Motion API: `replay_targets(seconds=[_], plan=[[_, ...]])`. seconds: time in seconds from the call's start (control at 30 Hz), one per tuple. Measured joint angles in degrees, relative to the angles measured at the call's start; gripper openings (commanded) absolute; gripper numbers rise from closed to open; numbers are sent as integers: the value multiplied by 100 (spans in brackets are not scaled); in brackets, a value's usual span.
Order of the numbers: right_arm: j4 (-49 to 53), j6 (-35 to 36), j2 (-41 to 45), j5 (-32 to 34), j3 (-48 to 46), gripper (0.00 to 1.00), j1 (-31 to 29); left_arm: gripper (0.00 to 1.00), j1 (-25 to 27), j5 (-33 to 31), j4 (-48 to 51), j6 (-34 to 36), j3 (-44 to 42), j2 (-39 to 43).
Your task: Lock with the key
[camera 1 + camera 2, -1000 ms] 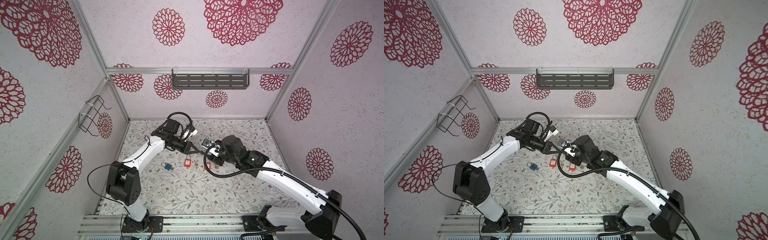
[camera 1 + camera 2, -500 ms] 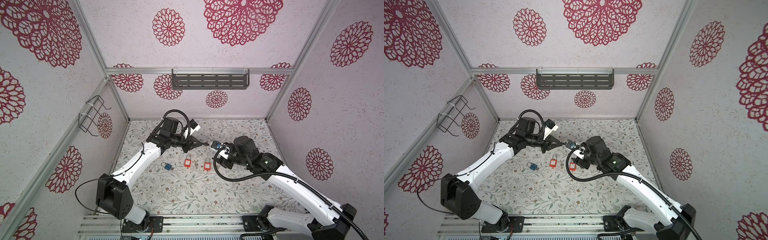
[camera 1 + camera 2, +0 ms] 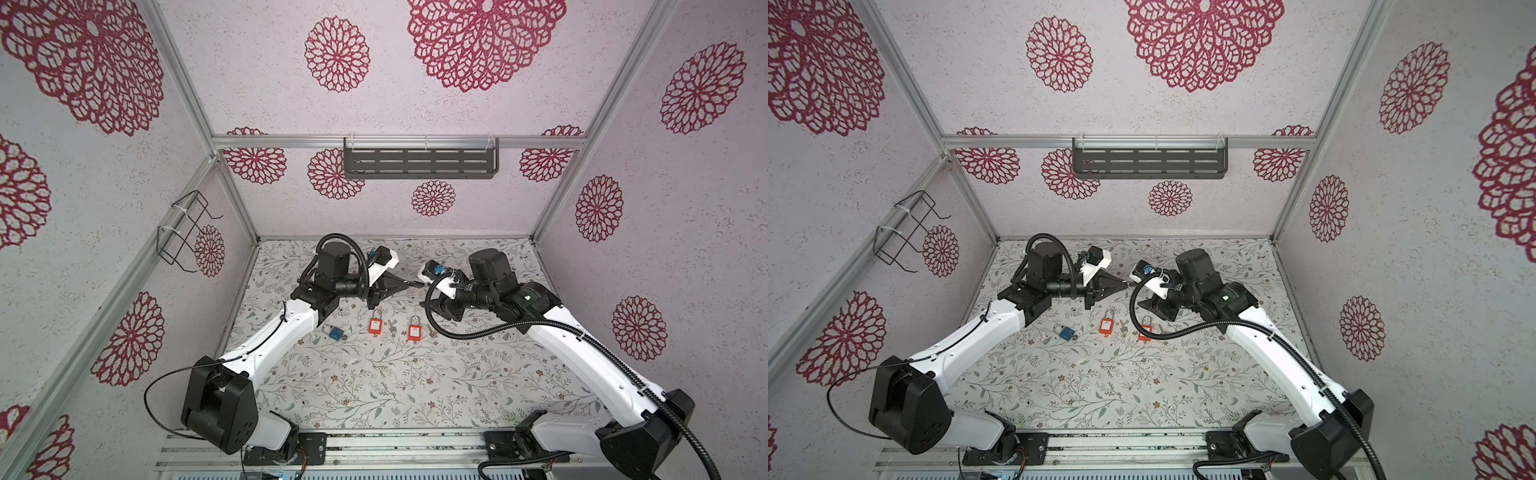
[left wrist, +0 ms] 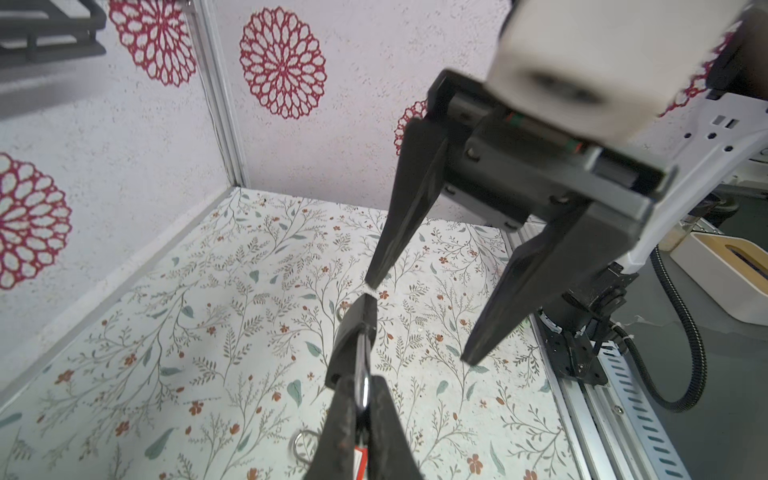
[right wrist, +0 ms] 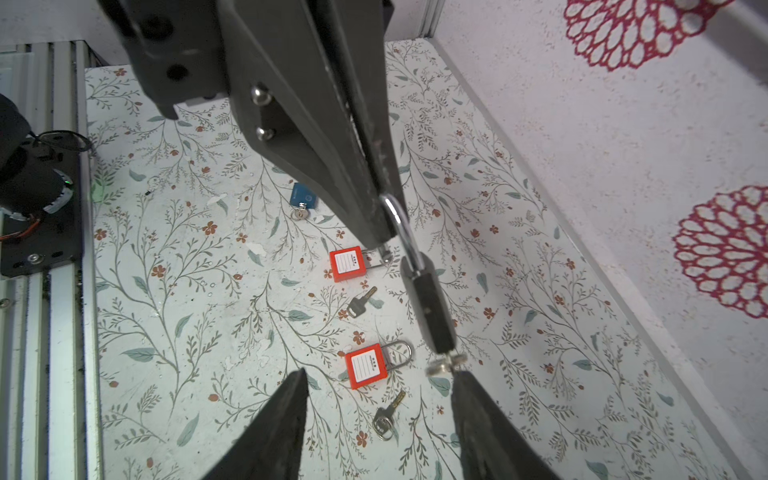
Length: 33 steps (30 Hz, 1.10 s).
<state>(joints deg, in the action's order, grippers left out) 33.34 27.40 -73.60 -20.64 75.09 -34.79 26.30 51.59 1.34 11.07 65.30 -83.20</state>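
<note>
Black padlock (image 5: pixel 428 303) is in the air, clear of the floral mat (image 3: pixel 374 386). It sticks straight out from the left gripper (image 4: pixel 362 384), whose jaws are pressed together on the steel shackle (image 5: pixel 397 220). Key (image 5: pixel 442 366) sits in the padlock's far end, opposite the shackle. Can't tell if the shackle is latched. Right gripper (image 5: pixel 380 374) faces that key end, jaws spread wide with nothing between them. One fingertip (image 5: pixel 463 380) is just beside the key head, contact unclear; the other is well off to the side of the padlock. In both top views the two grippers point at each other with the padlock between them. On the mat under the padlock and a bit nearer the arm bases lie one red padlock (image 3: pixel 375 325) and a second red padlock (image 3: pixel 414 332), with a loose key (image 3: pixel 392 328) between them. A ringed key (image 5: pixel 388 415) lies just past the second one. A blue padlock (image 3: pixel 336 333) lies farther from the black padlock, toward the left arm. A dark shelf (image 3: pixel 419 163) hangs on the back wall, well beyond the padlock.
</note>
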Motion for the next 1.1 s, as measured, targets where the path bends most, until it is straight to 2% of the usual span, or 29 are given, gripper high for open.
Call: replay_targets(seconds=[0.17,0.33,0.5,0.67,0.93,1.1], plan=[[44,4,-57,-229,11,57,136,0,-20,225,-363,162,-243,0],[46,9,-52,-520,17,57,516,0,-39,667,-874,188,-319,0],[46,9,-52,-743,17,57,656,0,-59,992,-1539,-118,-400,-11],[22,4,-52,-1165,17,52,651,0,-70,1213,-2028,-402,-417,-83],[-459,-44,164,-1646,-295,40,651,0,-74,1368,-2850,-968,-570,-177],[-754,-157,192,-1980,-374,39,651,0,-76,1408,-3165,-1261,-623,-256]])
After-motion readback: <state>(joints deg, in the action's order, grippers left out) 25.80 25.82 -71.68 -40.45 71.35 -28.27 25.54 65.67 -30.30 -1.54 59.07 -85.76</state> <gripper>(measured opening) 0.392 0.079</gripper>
